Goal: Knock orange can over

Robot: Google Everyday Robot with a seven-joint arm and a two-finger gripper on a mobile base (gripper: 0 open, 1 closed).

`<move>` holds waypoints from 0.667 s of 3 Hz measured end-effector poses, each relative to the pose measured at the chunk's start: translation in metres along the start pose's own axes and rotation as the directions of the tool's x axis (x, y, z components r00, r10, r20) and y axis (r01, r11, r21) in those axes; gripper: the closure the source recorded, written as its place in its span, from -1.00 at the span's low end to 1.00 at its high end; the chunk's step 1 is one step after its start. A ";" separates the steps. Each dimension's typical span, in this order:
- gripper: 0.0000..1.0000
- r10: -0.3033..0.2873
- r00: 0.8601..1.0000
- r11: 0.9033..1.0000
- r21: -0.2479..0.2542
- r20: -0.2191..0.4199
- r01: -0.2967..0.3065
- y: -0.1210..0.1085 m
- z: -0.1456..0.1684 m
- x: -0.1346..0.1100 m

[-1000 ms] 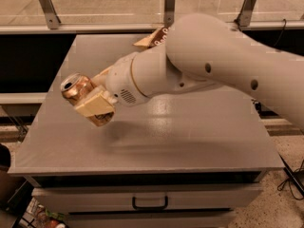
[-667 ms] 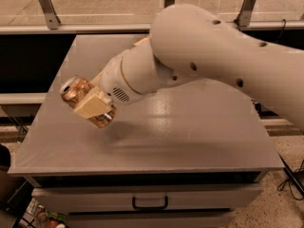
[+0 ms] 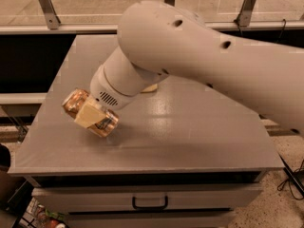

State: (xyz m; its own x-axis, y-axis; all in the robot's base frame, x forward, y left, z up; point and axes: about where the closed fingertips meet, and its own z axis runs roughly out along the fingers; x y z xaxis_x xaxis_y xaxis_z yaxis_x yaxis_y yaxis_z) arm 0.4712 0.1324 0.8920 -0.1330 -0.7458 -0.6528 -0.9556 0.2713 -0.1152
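Observation:
The orange can [image 3: 72,102] is a shiny copper cylinder with its silver top pointing up and to the left. It is tilted far over, low above the left part of the grey table [image 3: 199,137]. My gripper [image 3: 90,113] is at the end of the big white arm [image 3: 190,56] and is shut on the can. One tan finger [image 3: 87,115] lies across the can's middle; the other finger is hidden behind the can.
A tan object [image 3: 151,87] peeks out from under the arm near the table's middle. The table has a front drawer with a black handle [image 3: 149,204]. A railing with metal posts [image 3: 46,4] runs behind. Clutter lies on the floor at the bottom left [image 3: 42,217].
The arm has swung to the left and now fills more of the view. The gripper and can have moved a little toward the table's front, and the can is tipped further over.

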 end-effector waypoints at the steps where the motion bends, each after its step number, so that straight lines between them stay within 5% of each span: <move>1: 1.00 0.018 0.995 1.000 -0.012 -0.097 -0.020 0.004 0.015 0.009; 2: 1.00 0.009 0.988 0.998 -0.059 -0.151 -0.018 0.008 0.039 0.011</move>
State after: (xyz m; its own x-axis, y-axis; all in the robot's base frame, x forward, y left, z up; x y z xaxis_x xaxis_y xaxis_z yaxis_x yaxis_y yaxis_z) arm 0.4727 0.1495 0.8550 -0.1798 -0.8267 -0.5331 -0.9668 0.2485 -0.0593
